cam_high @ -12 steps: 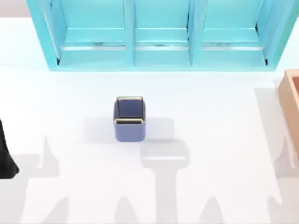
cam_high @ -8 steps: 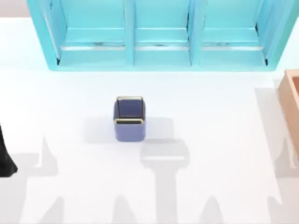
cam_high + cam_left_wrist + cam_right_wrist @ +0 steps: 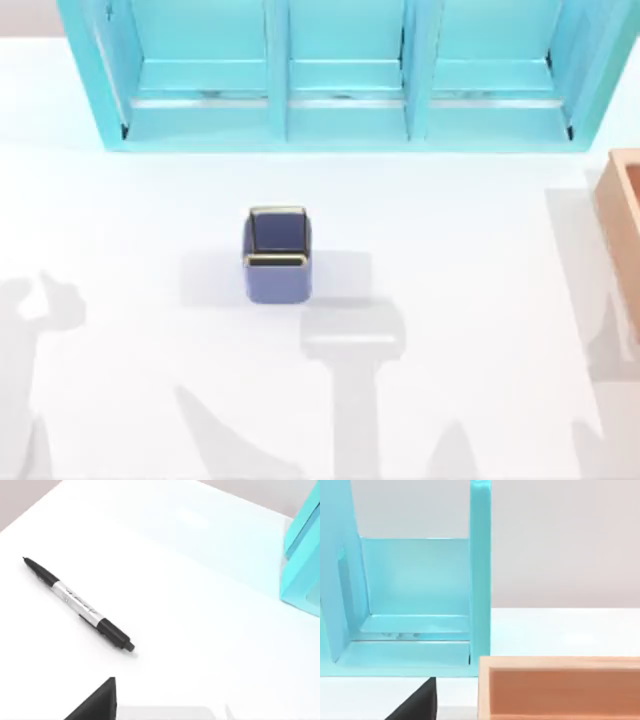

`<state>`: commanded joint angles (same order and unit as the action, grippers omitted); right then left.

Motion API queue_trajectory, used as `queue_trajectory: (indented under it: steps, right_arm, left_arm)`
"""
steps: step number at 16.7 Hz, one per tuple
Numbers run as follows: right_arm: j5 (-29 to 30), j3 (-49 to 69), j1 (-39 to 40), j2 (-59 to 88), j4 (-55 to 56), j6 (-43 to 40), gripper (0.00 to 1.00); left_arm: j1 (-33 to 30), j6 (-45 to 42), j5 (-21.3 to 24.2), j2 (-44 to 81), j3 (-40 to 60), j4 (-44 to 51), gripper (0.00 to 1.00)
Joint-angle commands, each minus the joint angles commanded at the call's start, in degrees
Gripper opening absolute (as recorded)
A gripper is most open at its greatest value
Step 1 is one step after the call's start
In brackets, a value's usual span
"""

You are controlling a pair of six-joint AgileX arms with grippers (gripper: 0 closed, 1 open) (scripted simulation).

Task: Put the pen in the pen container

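A: Item one, the pen [image 3: 77, 605]?
B: You had it lying flat on the white counter [image 3: 190, 605], untouched, well apart from the turquoise shelf unit [image 3: 340, 80]. Left pincer [image 3: 97, 702]: spread could not be told; nothing in it.

A: Item two, the pen container [image 3: 277, 255]?
B: Upright in front of that shelf unit, with the wooden box [image 3: 560, 687] beside the unit's end.

A: Step?
B: Approach, I judge. Next you needed to descend over the barrel and close.

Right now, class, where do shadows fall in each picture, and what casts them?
Top view: soft grey arm-shaped shadows lie across the near table, and the cup casts a faint shadow to both its sides. Left wrist view: the pen lies in even light with almost no shadow. Right wrist view: the shelf and box are evenly lit.
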<state>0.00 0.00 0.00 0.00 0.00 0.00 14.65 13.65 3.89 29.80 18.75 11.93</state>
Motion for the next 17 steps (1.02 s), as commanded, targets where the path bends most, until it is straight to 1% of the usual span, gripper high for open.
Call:
queue_trajectory:
  steps: [4,8,11,14,17]
  right_arm:
    - [0.00,0.00,0.00,0.00,0.00,0.00,1.00]
    - [0.00,0.00,0.00,0.00,0.00,0.00,1.00]
    - [0.00,0.00,0.00,0.00,0.00,0.00,1.00]
    - [0.00,0.00,0.00,0.00,0.00,0.00,1.00]
    - [0.00,0.00,0.00,0.00,0.00,0.00,1.00]
  left_arm:
    - [7.73,7.54,5.37,21.79,14.58,4.79,1.00]
    - [14.44,14.13,12.47,44.77,29.66,9.02,1.00]
    - [18.27,17.80,18.08,60.65,39.52,12.27,1.00]
    - [20.79,20.14,22.89,72.76,46.79,15.38,1.00]
    - [22.19,21.43,25.90,79.55,50.90,17.76,1.00]
